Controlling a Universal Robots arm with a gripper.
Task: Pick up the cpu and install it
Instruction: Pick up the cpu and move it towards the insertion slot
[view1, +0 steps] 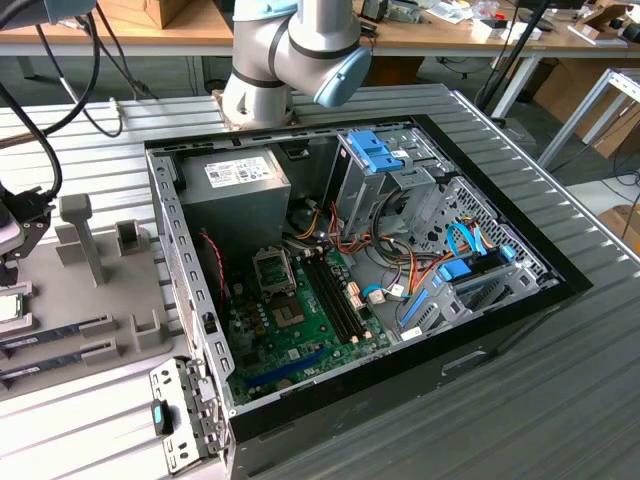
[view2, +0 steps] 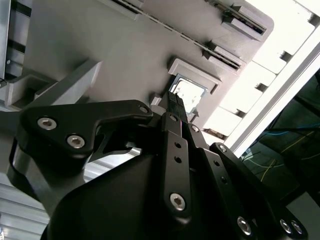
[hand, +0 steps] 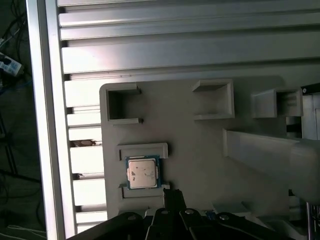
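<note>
The cpu (hand: 143, 172) is a small square chip with a pale metal top. It lies flat in a recess of the grey parts holder (hand: 200, 145) and also shows in the second wrist view (view2: 188, 93). In the exterior view the cpu (view1: 8, 305) lies at the far left edge. My gripper (hand: 172, 196) hangs just above and beside the chip without touching it, its black fingers together and nothing between them. The gripper (view2: 175, 100) points at the chip's edge. The open computer case (view1: 480, 330) holds the green board with its empty socket (view1: 272, 268).
Memory sticks (view1: 60, 330) lie in slots of the holder near the chip, and grey posts (view1: 82, 230) stand up from it. The case wall (view1: 180, 270) rises between holder and board. Cables and a drive cage (view1: 385, 170) crowd the case's far side.
</note>
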